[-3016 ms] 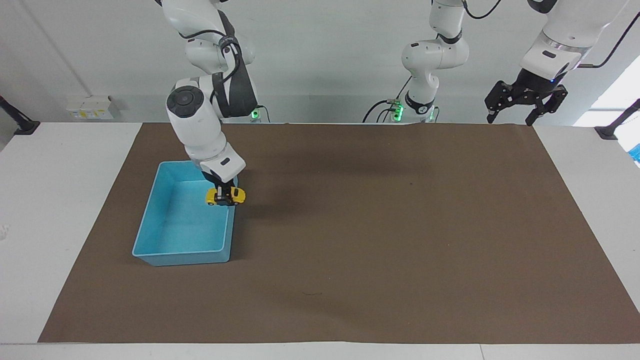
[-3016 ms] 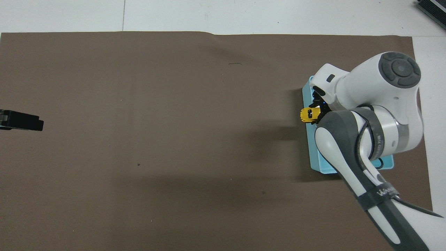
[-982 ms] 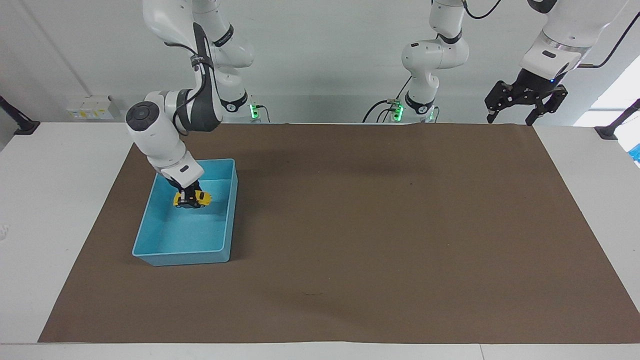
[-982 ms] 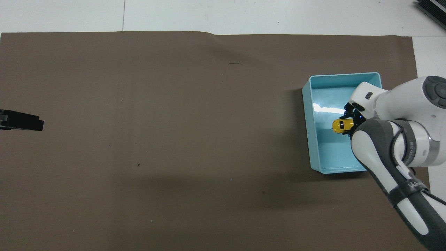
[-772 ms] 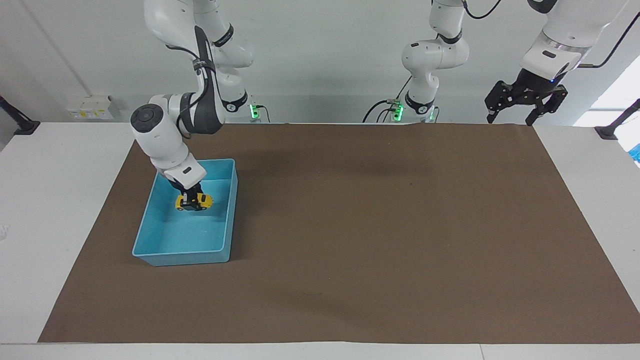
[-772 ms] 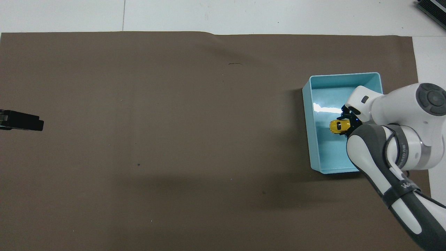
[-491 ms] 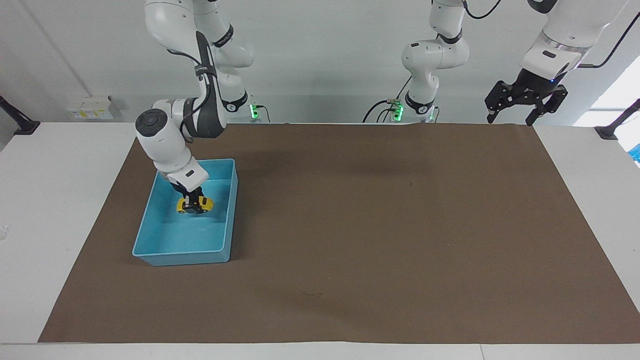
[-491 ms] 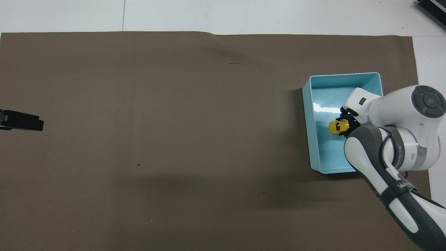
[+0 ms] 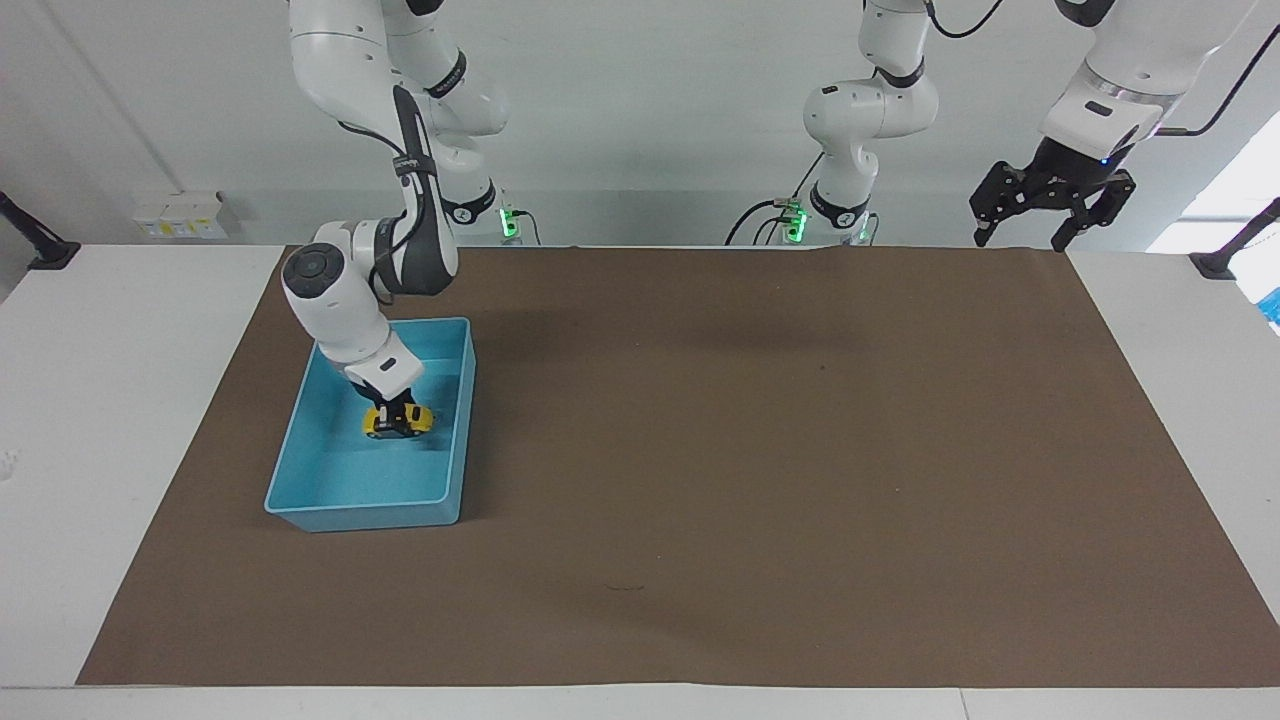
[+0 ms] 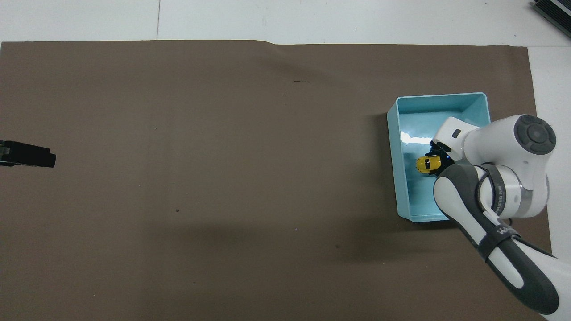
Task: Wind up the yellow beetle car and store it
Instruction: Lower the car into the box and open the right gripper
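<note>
**Toy car held low inside a blue bin**

A table is covered by a brown mat (image 9: 760, 450). A light-blue bin (image 9: 300, 470), an open rectangular tray, sits on the mat toward the right arm's end of the table.

The right arm reaches down into the bin. Its right gripper (image 9: 398, 415) is clenched on the yellow beetle car (image 9: 400, 424), a tiny rounded toy with dark windows. The fingers pinch the car from above. The car sits low inside the bin, roughly in its middle. Whether its wheels touch the bin floor cannot be told. In the overhead view the car (image 10: 427, 164) shows just past the arm's white wrist, with the bin's wall (image 10: 395, 169) beside it.

The left arm waits, raised above the middle of the mat's edge at its own end of the table. Its left gripper (image 9: 1028, 236) hangs with the jaws spread apart and nothing between them. In the overhead view only its dark tip (image 10: 26, 154) shows at the frame's edge.
</note>
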Robot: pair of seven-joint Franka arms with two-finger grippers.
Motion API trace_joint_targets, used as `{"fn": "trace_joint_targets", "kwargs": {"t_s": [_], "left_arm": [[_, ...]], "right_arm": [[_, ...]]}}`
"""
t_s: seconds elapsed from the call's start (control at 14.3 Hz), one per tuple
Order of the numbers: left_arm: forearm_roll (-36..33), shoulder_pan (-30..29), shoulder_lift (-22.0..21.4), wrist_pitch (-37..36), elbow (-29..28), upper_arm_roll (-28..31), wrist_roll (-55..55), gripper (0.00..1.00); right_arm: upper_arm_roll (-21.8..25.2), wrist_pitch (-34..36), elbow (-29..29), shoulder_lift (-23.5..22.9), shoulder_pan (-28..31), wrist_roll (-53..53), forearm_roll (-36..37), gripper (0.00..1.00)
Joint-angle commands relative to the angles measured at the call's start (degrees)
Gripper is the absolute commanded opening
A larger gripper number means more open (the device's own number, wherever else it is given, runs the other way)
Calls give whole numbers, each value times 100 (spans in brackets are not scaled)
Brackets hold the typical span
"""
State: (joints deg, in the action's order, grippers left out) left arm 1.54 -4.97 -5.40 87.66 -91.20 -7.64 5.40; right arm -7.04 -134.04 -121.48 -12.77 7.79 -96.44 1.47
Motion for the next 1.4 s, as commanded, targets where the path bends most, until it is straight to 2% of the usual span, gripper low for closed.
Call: {"fn": "trace_joint_targets", "kwargs": {"t_s": [0.0, 0.28, 0.42, 0.49, 0.63, 1.33], "left_arm": [[84, -92, -23, -39, 14, -36, -22, 100], [84, -92, -23, -39, 23, -36, -22, 100], [84, -92, -23, -39, 14, -36, -22, 100], [84, -92, -23, -39, 14, -36, -22, 100], [84, -92, -23, -39, 14, -36, -22, 100], [84, -92, -23, -39, 14, -36, -22, 100]], "right_arm": [[-52, -113, -77, 29, 91, -183, 73, 7], [-52, -113, -77, 29, 91, -174, 73, 14], [-52, -113, -77, 29, 83, -165, 73, 41], [-52, -105, -69, 29, 82, -156, 73, 51], [-52, -96, -69, 29, 65, -95, 73, 100], [-70, 202, 186, 12, 21, 55, -41, 100]]}}
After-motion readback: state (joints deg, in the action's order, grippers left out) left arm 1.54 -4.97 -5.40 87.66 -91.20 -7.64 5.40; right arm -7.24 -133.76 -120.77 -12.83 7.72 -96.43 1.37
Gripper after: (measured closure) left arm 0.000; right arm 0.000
